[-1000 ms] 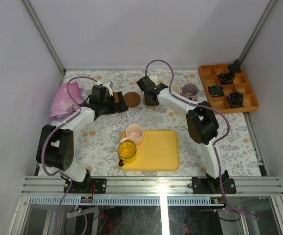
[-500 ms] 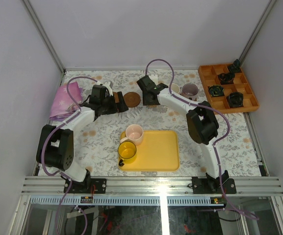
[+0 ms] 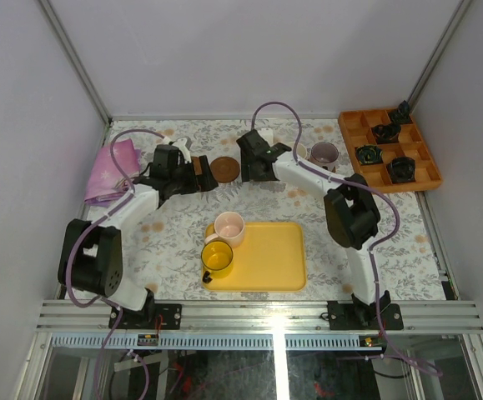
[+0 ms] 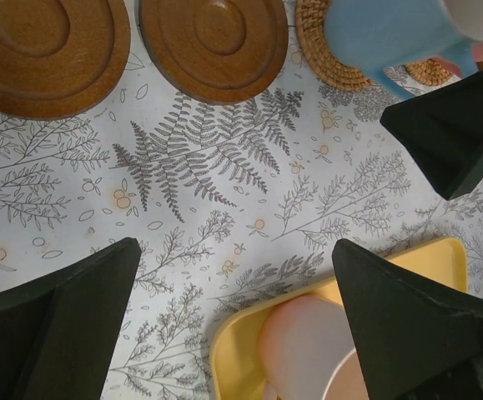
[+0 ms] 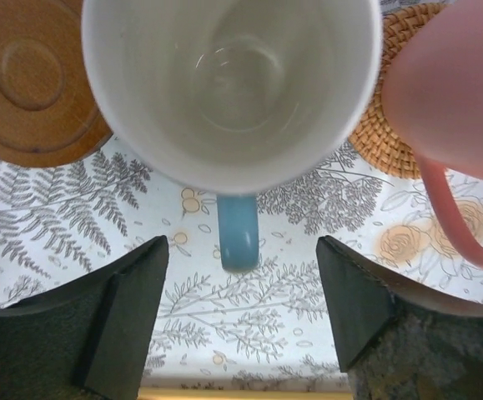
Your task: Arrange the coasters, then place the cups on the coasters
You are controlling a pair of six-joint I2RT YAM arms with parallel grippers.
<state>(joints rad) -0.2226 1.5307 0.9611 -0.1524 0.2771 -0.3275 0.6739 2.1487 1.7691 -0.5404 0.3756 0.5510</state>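
Right wrist view: the light blue cup [image 5: 228,92] is shown upright on a woven coaster [image 4: 320,54] at top centre, just ahead of the right gripper [image 5: 241,250], whose fingers are spread clear of it, the handle [image 5: 238,229] pointed down-frame between them.
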